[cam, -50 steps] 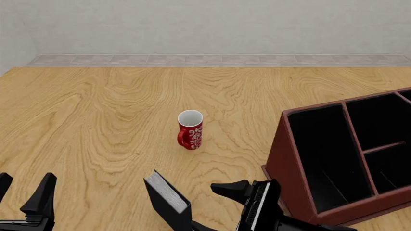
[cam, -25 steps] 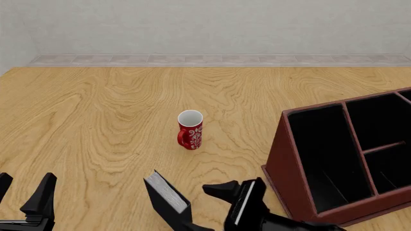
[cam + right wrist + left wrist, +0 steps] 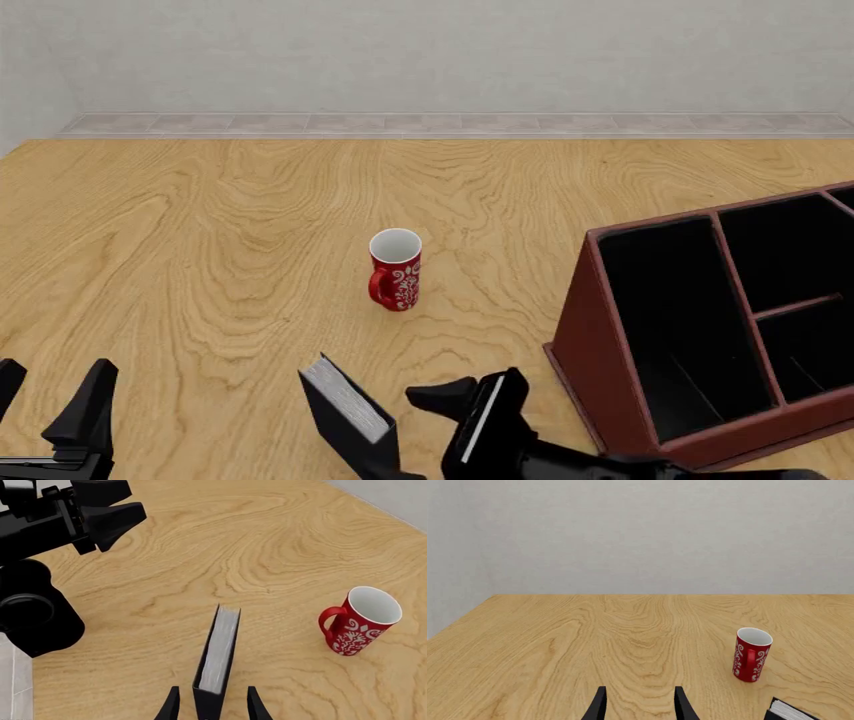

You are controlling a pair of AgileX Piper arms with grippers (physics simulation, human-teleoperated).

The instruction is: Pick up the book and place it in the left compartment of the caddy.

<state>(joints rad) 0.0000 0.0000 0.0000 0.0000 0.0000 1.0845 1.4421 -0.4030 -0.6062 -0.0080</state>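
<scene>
The black book [image 3: 350, 415] stands upright on its edge near the table's front, white page block facing up. My right gripper [image 3: 461, 400] is open just to its right. In the right wrist view the book [image 3: 217, 660] runs away from the camera, and its near end lies between the spread fingertips of the right gripper [image 3: 212, 707]; contact cannot be told. The red-brown caddy [image 3: 581, 330] stands at the right, its tall black-lined left compartment [image 3: 667, 310] holding nothing. My left gripper [image 3: 51, 388] is open at the front left, far from the book [image 3: 787, 712], with nothing between its fingers [image 3: 599, 706].
A red mug [image 3: 395, 270] with a white pattern stands upright mid-table, beyond the book and left of the caddy; it also shows in both wrist views [image 3: 751, 655] [image 3: 357, 622]. The left arm [image 3: 40, 540] fills a corner of the right wrist view.
My right gripper has slid left along the table's front, away from the caddy and up to the book. The book, mug and left arm have not moved.
</scene>
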